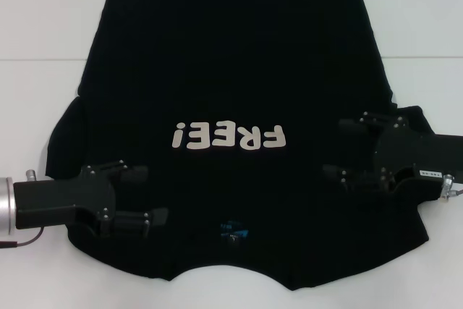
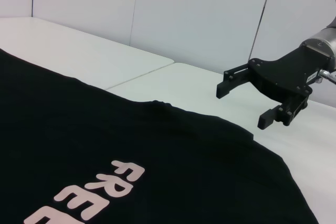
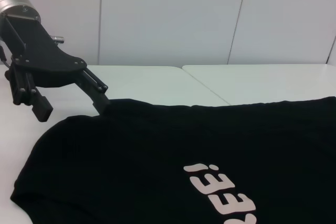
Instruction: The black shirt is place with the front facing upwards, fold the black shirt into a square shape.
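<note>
The black shirt (image 1: 231, 56) lies flat on the white table, front up, with cream "FREE!" lettering (image 1: 228, 137) on the chest and a small blue label (image 1: 233, 231) at the neck, which is towards me. My left gripper (image 1: 141, 195) is open and empty over the shirt's left shoulder. My right gripper (image 1: 341, 150) is open and empty over the right shoulder. The left wrist view shows the shirt (image 2: 105, 145) and the right gripper (image 2: 241, 107) above its far edge. The right wrist view shows the shirt (image 3: 157, 150) and the left gripper (image 3: 73, 109) at its edge.
The white table (image 1: 43, 5) shows bare strips to the left, right and far side of the shirt, with a seam across it. Pale wall panels (image 2: 199, 14) stand behind the table.
</note>
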{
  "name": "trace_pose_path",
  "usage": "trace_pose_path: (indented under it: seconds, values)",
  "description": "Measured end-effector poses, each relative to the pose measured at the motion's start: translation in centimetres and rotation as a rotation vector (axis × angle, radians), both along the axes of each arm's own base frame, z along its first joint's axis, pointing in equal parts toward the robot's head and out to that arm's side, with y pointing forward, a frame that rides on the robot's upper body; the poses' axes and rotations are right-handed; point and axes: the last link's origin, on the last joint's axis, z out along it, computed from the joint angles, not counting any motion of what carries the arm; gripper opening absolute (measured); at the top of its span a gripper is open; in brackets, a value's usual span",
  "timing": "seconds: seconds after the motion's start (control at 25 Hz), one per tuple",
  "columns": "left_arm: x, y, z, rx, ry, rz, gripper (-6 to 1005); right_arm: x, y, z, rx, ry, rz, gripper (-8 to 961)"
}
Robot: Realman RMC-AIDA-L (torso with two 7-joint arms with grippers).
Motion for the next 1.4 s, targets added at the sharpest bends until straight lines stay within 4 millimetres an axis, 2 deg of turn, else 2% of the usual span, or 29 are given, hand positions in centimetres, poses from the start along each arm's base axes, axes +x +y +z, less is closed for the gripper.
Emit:
trace_pose_path:
  seconds: [0.64, 0.76, 1.12, 1.24, 1.28, 1.4]
  values:
    - [-0.3, -0.1, 0.1, 0.004, -0.017, 0.043, 948, -0.2, 0.1, -0.2, -0.004, 0.005, -0.001, 884]
    - [-0.4, 0.7, 1.3, -0.01, -0.075, 0.195, 948, -0.3, 0.1, -0.2, -0.007, 0.01, -0.013, 884]
    - [-1.8, 3.1, 7.4, -0.057, -0.275, 0.743, 940, -0.6, 0.4, -0.4, -0.02, 0.016, -0.037, 885]
    - [-2.8, 3.4, 8.4, -0.065, -0.276, 0.907, 932, -0.7, 0.7, -0.5, -0.016, 0.006, -0.042, 885]
    - [-2.9, 3.4, 8.4, -0.065, -0.272, 0.922, 932, -0.7, 0.7, -0.5, -0.016, 0.005, -0.042, 885]
    - [-4.4, 3.6, 8.3, -0.059, -0.232, 1.111, 933, -0.8, 0.9, -0.5, -0.013, 0.003, -0.041, 884]
